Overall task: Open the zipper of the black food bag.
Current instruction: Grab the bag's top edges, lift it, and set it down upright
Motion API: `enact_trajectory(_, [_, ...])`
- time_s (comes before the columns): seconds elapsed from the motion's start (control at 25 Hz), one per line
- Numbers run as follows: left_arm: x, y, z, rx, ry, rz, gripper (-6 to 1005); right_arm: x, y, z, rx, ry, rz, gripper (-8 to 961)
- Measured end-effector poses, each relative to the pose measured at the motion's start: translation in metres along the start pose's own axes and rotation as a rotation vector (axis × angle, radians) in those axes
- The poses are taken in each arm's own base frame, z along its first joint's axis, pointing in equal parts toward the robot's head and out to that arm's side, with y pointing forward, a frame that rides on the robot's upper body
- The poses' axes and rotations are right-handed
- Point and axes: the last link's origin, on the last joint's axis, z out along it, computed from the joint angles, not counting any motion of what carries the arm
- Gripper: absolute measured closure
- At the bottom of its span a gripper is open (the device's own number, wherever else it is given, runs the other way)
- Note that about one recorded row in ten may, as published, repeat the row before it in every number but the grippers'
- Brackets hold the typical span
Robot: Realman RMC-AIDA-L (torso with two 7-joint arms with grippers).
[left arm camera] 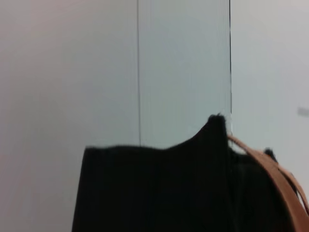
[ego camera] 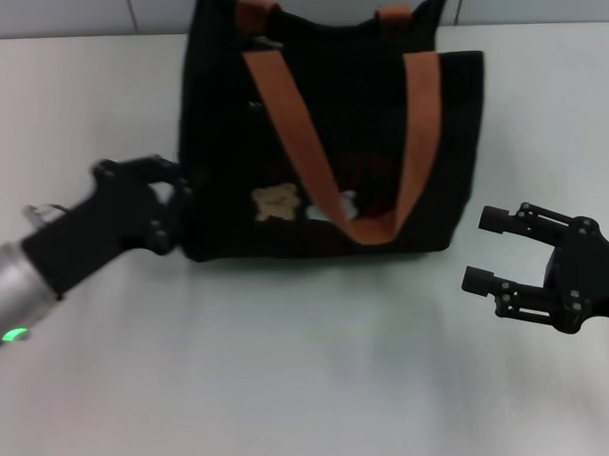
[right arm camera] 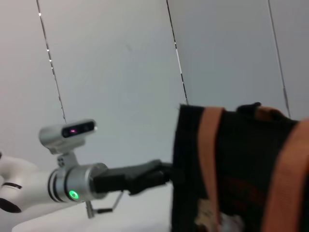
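Black fabric food bag (ego camera: pixel 331 137) — a boxy tote with two orange-brown strap handles (ego camera: pixel 421 124) and small tan bear (ego camera: pixel 276 202) and white patches on its near side — stood upright at the far middle of the pale bench (ego camera: pixel 289 369). Its zipper ran along the top edge, but no view showed the line or the pull tab clearly, so how far it was opened could not be told.

The left hand (ego camera: pixel 169 208) was pressed against the bag's lower left edge, its black fingers touching the fabric; whether they pinched the cloth or only rested on it could not be told. The right hand (ego camera: pixel 495 251) hovered near the bench to the right of the bag, apart from it, with its fingers spread wide and holding nothing.

By the look of it, this was the positioning step: the left hand moving the bag by its side while the right had not yet gone for the zip. Opening the zip would later call for lifting the right hand up to the top edge, finding the pull tab and closing on it — a small target on soft cloth, so the bag must be held firm.
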Motion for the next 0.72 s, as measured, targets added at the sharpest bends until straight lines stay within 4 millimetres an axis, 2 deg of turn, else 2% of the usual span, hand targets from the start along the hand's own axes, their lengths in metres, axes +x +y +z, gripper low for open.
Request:
enact_trajectory(0.16, [0.025,-0.016,-0.023,-0.027,0.049,0.05,924,0.002,0.0,0.007,0.003,-0.006,0.02,166])
enact_trajectory(0.2, [0.039,-0.019,-0.032,-0.071,0.082,0.082,924,0.003,-0.002,0.014,-0.001,-0.004,0.029,166])
enact_trajectory(0.24, [0.039,-0.019,-0.032,-0.071,0.082,0.082,924,0.003,-0.002,0.014,-0.001,-0.004,0.029,166])
enact_trajectory(0.4, [0.075,-0.022,-0.041,-0.222,0.166,0.18,924,0.003,-0.005,0.036,-0.013,-0.003,0.059,166])
enact_trajectory(0.52, [0.083,-0.023,-0.04,-0.262,0.156,0.222,924,-0.001,-0.005,0.038,-0.012,-0.038,0.065,167])
enact_trajectory(0.6, [0.088,-0.025,-0.037,-0.313,0.106,0.28,924,-0.011,-0.009,0.029,0.054,-0.151,0.066,167])
enact_trajectory(0.72, [0.089,-0.026,-0.034,-0.342,0.08,0.302,924,-0.016,-0.013,0.023,0.117,-0.217,0.056,167])
